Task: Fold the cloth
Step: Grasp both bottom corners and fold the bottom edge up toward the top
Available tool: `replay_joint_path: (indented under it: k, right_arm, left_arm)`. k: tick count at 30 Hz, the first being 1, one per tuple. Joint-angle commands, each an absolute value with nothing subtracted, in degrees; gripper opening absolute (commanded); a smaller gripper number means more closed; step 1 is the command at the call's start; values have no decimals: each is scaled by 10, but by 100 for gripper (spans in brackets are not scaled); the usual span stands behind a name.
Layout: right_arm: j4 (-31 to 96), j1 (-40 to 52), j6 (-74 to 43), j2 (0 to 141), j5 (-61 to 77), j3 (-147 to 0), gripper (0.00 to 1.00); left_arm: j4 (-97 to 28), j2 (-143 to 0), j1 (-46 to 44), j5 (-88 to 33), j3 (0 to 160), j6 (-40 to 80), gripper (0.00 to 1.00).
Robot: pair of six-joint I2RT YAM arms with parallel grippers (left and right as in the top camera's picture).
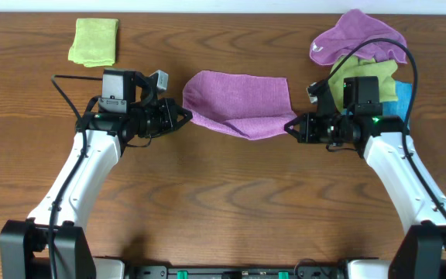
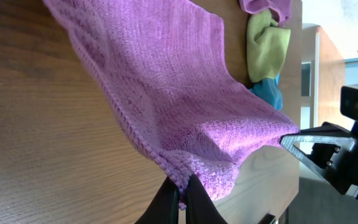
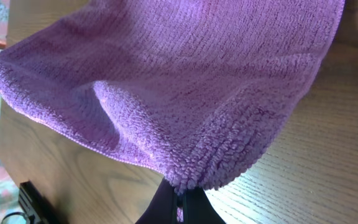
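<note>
A purple cloth (image 1: 238, 102) lies in the middle of the wooden table, partly folded, with its near edge lifted. My left gripper (image 1: 184, 116) is shut on the cloth's left corner; in the left wrist view the jaws (image 2: 183, 194) pinch the purple hem (image 2: 166, 106). My right gripper (image 1: 293, 126) is shut on the cloth's right corner; in the right wrist view the jaws (image 3: 179, 202) pinch the fuzzy edge (image 3: 179, 87). The cloth hangs stretched between the two grippers.
A folded yellow-green cloth (image 1: 94, 41) lies at the back left. A heap of cloths stands at the back right: purple (image 1: 358, 37), yellow-green (image 1: 362, 68) and blue (image 1: 403, 94). It also shows in the left wrist view (image 2: 266, 43).
</note>
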State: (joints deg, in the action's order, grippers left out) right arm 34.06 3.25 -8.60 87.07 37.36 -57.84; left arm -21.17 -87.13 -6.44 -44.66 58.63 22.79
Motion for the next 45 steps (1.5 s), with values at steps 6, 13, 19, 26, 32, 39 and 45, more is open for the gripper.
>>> replay_joint_path:
  k: [6,13,19,26,32,39,45]
  right_arm:
    - [345,38,-94,865,330,-596,2]
    - [363,38,-94,865,323,-596,1]
    - [444,38,-94,865,310,-596,1]
    - [515,38,-94,865,267,-596,2]
    - [524,38,-94,865,248,-596,1]
    - [446,38,-94,865,239,-596,2]
    - [353,40,-94,881,239,-596,2]
  left_arm:
    - [-235,-869,-65,-404,592,234,6]
    - [-308,-869,-65,-379,592,233,6]
    - [-402,-869,-65,-379,592,237,6]
    - [-519,-869,-65,-379,592,236,6]
    - [-495,-869,-65,-362,592,251,6]
    - [-398,-869,-65,-266,592,271,6]
    - [-324,-885,-65,-221,592,271,6]
